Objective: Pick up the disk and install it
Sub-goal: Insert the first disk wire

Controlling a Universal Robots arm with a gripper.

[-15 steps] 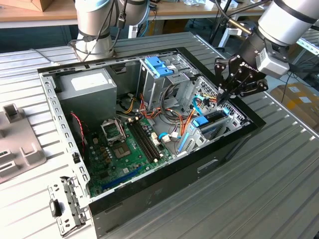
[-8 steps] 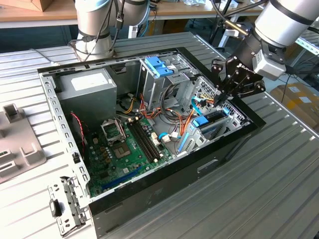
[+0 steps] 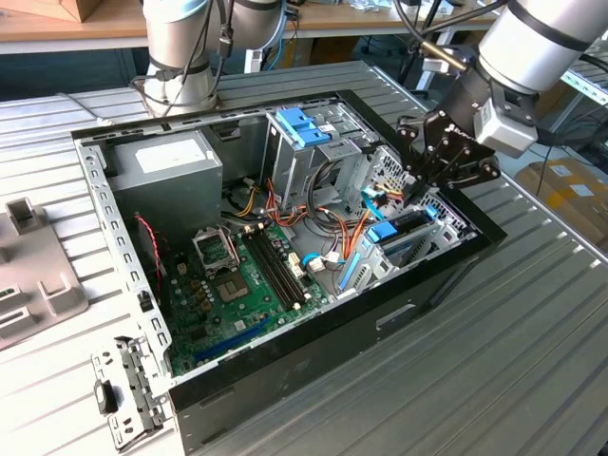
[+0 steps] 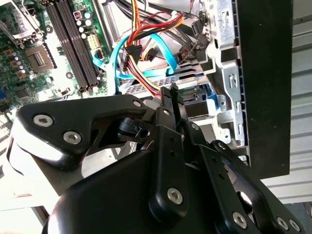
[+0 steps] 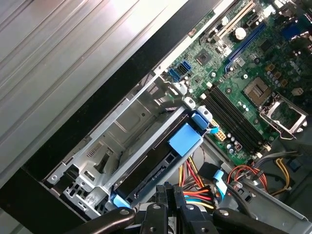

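Black robot hand hangs over the open computer case at about 2 o'clock in the exterior view, its fingers pressed narrowly together and most likely gripping something. From left to right in that view: a grey power supply box, the green motherboard, then the drive bay. Just below the fingertips, the disk sits in the metal bay, its blue rail tab facing the motherboard. Ribbed metal worktop carries the case.
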